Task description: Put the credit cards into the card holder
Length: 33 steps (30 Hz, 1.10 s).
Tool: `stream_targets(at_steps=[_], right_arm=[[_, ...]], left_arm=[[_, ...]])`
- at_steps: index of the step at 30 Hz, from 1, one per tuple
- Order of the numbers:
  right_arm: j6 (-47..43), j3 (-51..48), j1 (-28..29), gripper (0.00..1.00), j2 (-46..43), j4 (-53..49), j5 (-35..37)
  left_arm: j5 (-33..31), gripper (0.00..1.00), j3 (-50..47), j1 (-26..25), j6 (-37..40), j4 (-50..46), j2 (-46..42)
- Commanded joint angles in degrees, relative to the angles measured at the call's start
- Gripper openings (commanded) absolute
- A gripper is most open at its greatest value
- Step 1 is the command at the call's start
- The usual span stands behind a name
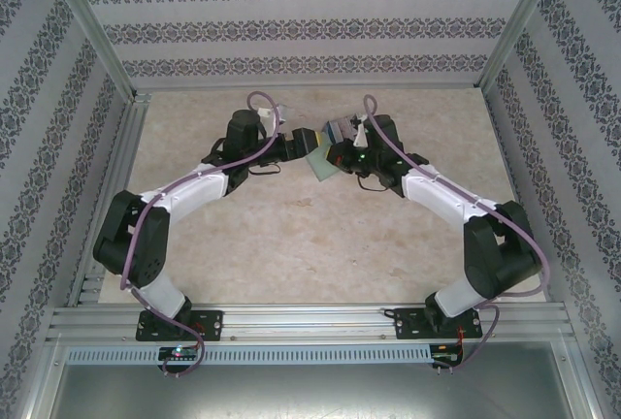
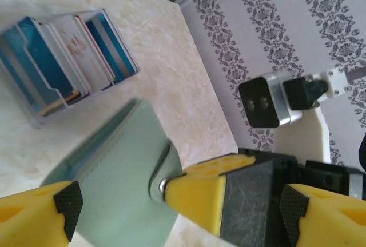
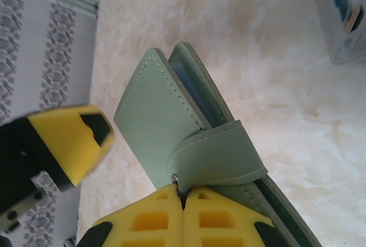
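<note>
the card holder (image 3: pixel 166 121) runs out of the right wrist view at 5 o'clock, the credit cards (image 3: pixel 346 10) are cut off at its 1 o'clock corner, and from above both are small and half covered. the right gripper (image 3: pixel 183 198) is pinched closed on the holder's strap (image 3: pixel 214 155), the holder reaching away toward 11 o'clock. the left gripper (image 2: pixel 182 207) gapes wide toward holder and pinch; its pads are still short of the holder.
</note>
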Motion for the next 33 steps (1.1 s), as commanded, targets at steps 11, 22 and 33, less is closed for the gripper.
stream_targets(at_steps=[11,22,33], right_arm=[[8.3,-9.9,-4.4,0.0,-10.1,15.7,1.6],[11.0,-10.1,-5.1,0.0,-10.9,18.7,-1.9],[15.5,-12.2,-4.7,0.0,-12.9,21.9,-4.3]], left_arm=[[3.6,0.89,0.4,-1.6,-6.6,9.3,1.8],[3.3,0.81,2.4,-4.2,-3.9,8.2,3.1],[4.3,0.48,5.1,-4.3,-3.4,10.2,6.2]])
